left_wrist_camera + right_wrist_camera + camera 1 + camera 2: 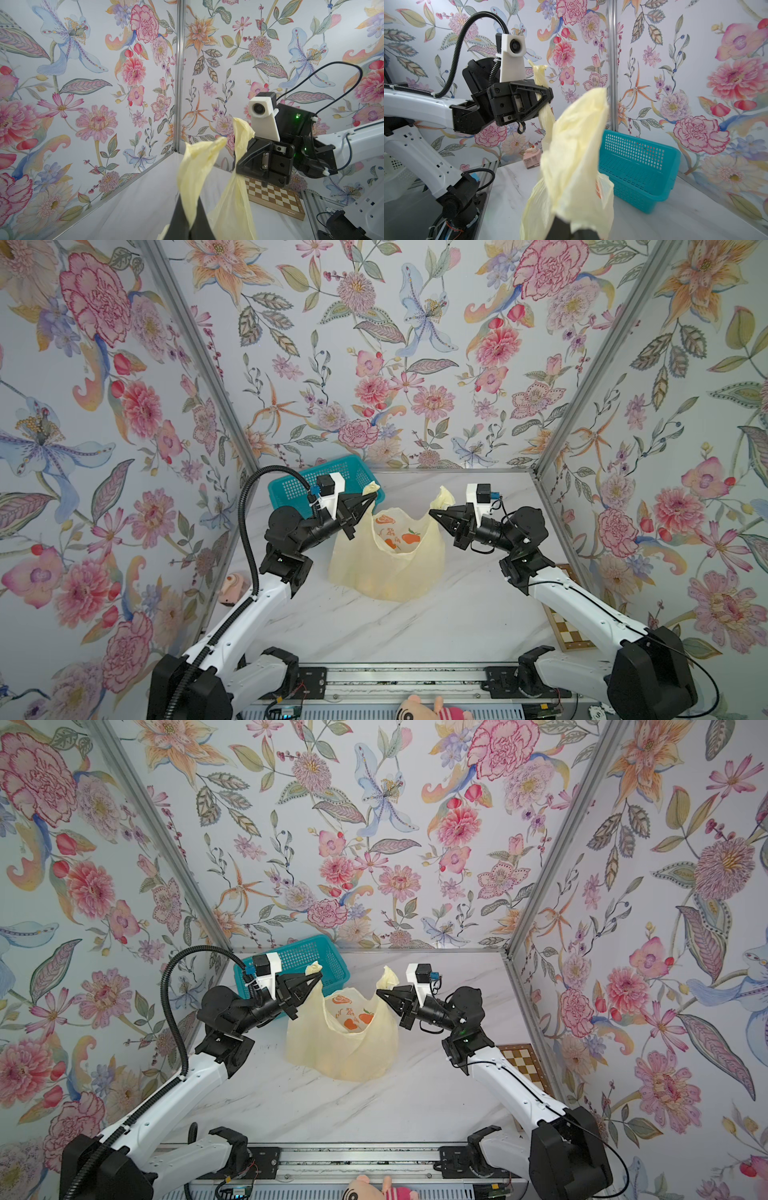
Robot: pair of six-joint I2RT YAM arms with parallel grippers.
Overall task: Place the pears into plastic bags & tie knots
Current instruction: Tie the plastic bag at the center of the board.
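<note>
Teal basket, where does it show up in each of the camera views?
Both top views: teal basket at the far left of the table, behind the left gripper.
Left wrist: not in it.
Right wrist: the basket stands just beyond the plastic bag.
Shared landmark: that pale-yellow plastic bag, visible in all views.

The plastic bag (386,568) veils its contents; the right arm (582,608) covers part of the chessboard (571,637).

Pale-yellow bag (386,572), orange fruit print; teal mesh basket (287,490); floral walls (374,344)
</note>
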